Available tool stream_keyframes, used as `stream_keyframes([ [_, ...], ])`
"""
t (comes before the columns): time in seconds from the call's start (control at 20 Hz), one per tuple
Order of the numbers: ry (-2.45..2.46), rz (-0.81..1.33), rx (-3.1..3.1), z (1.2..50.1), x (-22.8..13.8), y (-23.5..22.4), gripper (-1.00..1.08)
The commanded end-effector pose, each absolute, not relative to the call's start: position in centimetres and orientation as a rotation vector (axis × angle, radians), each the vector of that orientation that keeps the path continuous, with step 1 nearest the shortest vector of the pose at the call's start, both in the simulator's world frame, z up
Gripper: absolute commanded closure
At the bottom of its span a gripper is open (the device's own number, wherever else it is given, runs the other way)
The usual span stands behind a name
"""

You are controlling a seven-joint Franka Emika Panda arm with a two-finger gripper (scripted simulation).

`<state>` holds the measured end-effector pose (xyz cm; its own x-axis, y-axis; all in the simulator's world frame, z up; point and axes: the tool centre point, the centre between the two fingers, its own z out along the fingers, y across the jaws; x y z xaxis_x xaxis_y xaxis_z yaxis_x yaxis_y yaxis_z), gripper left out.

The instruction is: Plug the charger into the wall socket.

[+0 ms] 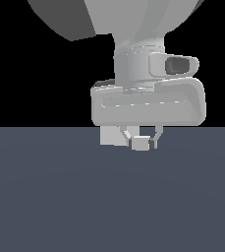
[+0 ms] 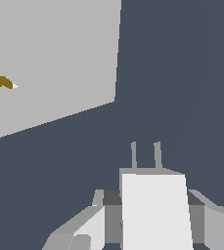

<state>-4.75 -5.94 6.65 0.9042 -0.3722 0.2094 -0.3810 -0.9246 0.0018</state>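
Note:
My gripper (image 1: 142, 141) hangs just above the dark floor and is shut on the charger (image 1: 140, 143), a small off-white block held between the two fingers. In the wrist view the charger (image 2: 155, 210) fills the space between the fingers (image 2: 86, 228), and its two thin prongs (image 2: 145, 155) point forward. The wall socket (image 2: 50, 63) is a large flat off-white plate off to one side of the prongs, with a small yellowish mark (image 2: 3, 82) on its face. In the exterior view the wall socket (image 1: 109, 136) stands behind the hand, to the exterior view's left of the charger, partly hidden.
A flat dark blue-grey floor (image 1: 112, 197) spreads under everything. The arm's large grey hand and wrist (image 1: 148, 101) hide most of what is behind them in the exterior view.

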Motion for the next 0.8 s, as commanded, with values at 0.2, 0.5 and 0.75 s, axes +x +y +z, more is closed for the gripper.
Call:
stream_keyframes([
  [0.2, -0.317, 0.326, 3.084, 8.6, -4.2, -3.5, 1.08],
  [0.5, -0.162, 0.325, 3.108, 9.6, -4.2, -2.1, 1.08],
  [0.75, -0.097, 0.324, 3.116, 10.0, -4.2, -1.5, 1.08],
])
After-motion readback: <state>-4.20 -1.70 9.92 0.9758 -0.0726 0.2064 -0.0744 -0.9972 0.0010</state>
